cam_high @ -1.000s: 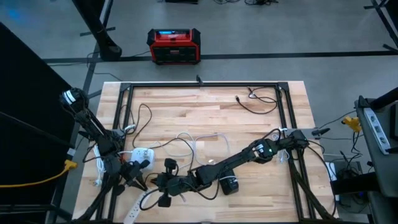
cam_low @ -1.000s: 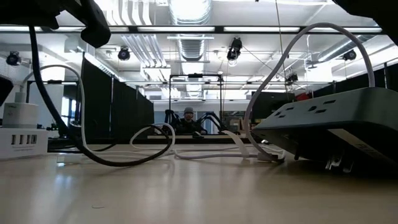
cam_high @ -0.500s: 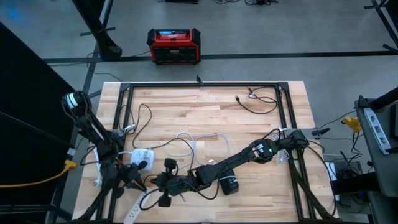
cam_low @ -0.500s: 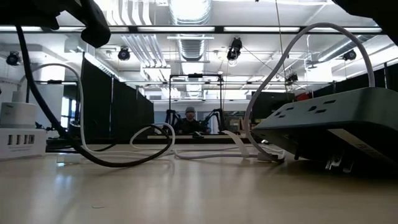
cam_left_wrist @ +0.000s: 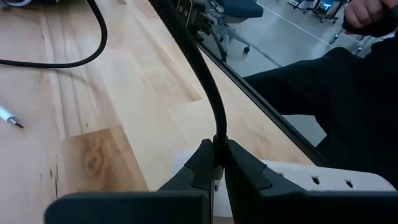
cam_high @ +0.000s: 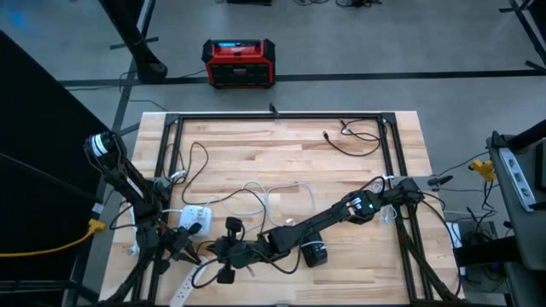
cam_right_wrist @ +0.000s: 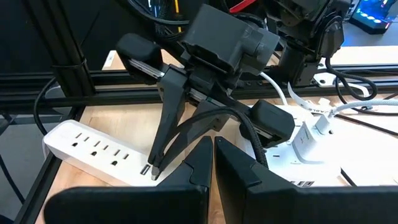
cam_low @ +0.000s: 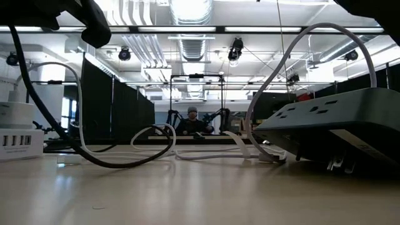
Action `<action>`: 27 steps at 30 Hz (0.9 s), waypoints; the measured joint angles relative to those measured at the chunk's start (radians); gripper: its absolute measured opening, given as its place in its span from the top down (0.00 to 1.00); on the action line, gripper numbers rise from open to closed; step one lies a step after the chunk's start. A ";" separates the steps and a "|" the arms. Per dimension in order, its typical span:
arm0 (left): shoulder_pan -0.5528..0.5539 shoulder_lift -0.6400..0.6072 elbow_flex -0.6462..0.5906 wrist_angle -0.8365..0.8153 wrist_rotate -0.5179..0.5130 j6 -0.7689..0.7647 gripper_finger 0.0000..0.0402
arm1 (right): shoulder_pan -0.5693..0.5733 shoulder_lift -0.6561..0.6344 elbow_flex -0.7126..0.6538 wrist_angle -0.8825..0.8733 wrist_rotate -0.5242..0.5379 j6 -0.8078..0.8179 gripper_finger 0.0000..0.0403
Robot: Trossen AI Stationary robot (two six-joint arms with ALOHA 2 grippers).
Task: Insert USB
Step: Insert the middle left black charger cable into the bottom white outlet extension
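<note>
My left gripper (cam_high: 182, 245) is at the table's near left and is shut on a black cable (cam_left_wrist: 205, 81). It hangs just over a white power strip (cam_right_wrist: 87, 149) that lies flat by the near edge (cam_high: 182, 288). The cable's metal plug tip (cam_right_wrist: 146, 169) sticks out below the fingers. A white USB charger (cam_high: 196, 215) sits flat beside it. My right gripper (cam_high: 223, 250) reaches across from the right and is shut, with nothing visible between its fingers (cam_right_wrist: 200, 163). My left gripper pinches the black cable at its plug end (cam_left_wrist: 218, 142) between its two fingers. The fingers (cam_right_wrist: 163, 134) slant down toward the power strip. The cable rises out past the fingertips and curves away slack. The plug tip hangs close over the strip's edge; whether it touches, I cannot tell.
Black and white cables loop over the middle of the table (cam_high: 256, 200). A dark power strip (cam_low: 325, 122) lies near the right arm. A black frame rail (cam_high: 273, 116) borders the table. A person in dark clothing (cam_left_wrist: 348, 93) is just past the near left edge.
My left gripper, still shut on the black cable, has sunk a little and moved toward the near edge. The cable's hanging part has swung leftward in the low view. My right arm has kept still.
</note>
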 joint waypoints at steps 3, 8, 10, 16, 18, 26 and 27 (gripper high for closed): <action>-0.005 0.009 0.011 -0.012 -0.004 0.008 0.98 | 0.000 0.000 0.000 0.000 0.000 0.000 0.99; -0.026 0.034 0.043 -0.049 0.001 0.006 0.98 | 0.000 0.002 0.000 0.000 0.000 0.000 0.99; -0.034 0.045 0.050 -0.065 0.003 0.007 0.98 | 0.000 0.002 0.000 0.000 0.000 0.000 0.99; -0.037 0.048 0.051 -0.085 0.003 0.022 0.98 | 0.000 0.002 0.000 0.000 0.000 0.000 0.99; -0.037 0.044 0.051 -0.089 0.004 0.026 0.98 | 0.000 0.002 0.000 0.000 0.000 0.000 0.99; -0.037 0.019 0.048 -0.105 0.009 0.034 0.98 | 0.000 0.002 0.000 0.000 0.000 0.000 0.99; -0.037 0.012 0.048 -0.112 0.009 0.034 0.98 | 0.000 0.002 0.000 0.000 0.000 0.000 0.99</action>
